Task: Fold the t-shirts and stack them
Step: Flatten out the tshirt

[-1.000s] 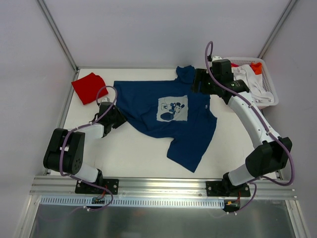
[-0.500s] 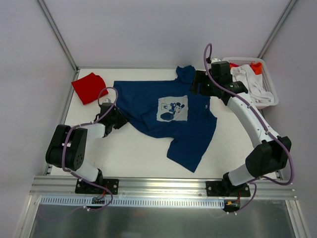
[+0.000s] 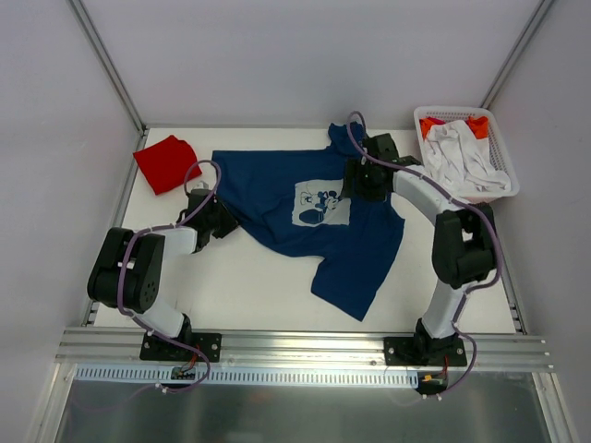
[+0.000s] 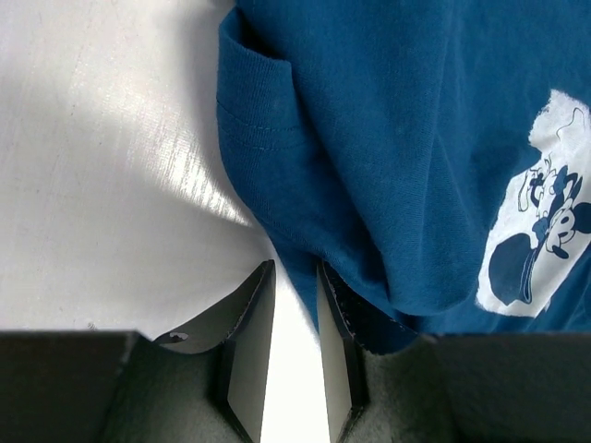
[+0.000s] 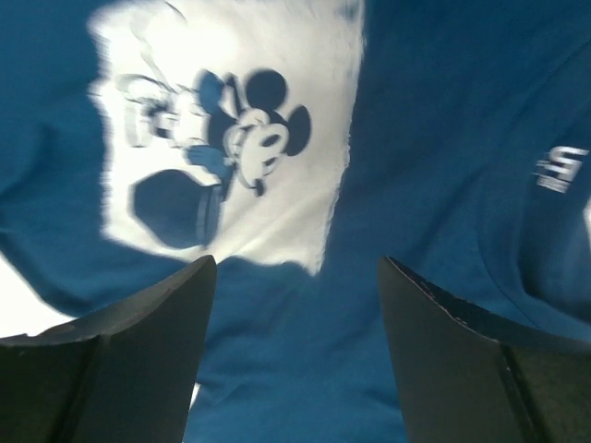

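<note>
While the navy t-shirt point(image 3: 268, 189) lies spread across the worktop point(image 3: 259, 286), the right end effector point(image 5: 295, 268) hangs over its print point(image 3: 323, 201), fingers wide apart; the left end effector point(image 4: 295, 277), narrowly parted and empty, sits at its left edge.

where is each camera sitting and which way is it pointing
Top external: above and behind the arm bases, looking down on the table, both arms, the navy t-shirt, red t-shirt and basket.
Left wrist: low at the navy t-shirt's edge, facing across it; left claw narrowly open over bare table.
Right wrist: above the chest, looking down; right claw wide open.
Shared: all three show the cartoon print.
</note>
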Robot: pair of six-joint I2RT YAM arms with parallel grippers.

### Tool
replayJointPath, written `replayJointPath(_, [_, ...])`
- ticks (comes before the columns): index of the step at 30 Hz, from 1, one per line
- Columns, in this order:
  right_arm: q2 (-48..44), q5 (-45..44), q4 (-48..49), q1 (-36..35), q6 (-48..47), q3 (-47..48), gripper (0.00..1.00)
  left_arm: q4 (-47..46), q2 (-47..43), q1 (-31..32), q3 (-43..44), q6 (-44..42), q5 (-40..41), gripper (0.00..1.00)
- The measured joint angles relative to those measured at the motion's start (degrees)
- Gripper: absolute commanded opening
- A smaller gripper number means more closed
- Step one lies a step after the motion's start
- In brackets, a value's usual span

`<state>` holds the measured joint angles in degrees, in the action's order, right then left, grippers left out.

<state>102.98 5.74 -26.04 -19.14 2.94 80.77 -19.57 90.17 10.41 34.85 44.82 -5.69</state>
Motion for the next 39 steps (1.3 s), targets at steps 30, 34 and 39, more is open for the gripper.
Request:
replayJointPath(30, [15.9, 6.8, 0.9, 1.4, 3.2, 6.2, 0.73, 1.9, 2.3, 0.0, 2.4, -0.5, -1.3, 0.00])
replayJointPath(34, [17.3, 7.3, 0.7, 2.0, 3.9, 8.2, 0.73, 3.8, -3.0, 0.0, -1.5, -0.4, -1.3, 0.00])
replayJointPath(39, [19.5, 8.6, 0.7, 3.1, 5.1, 11.2, 0.72, 8.4, -15.2, 0.2, -7.0, 0.6, -1.3, 0.00])
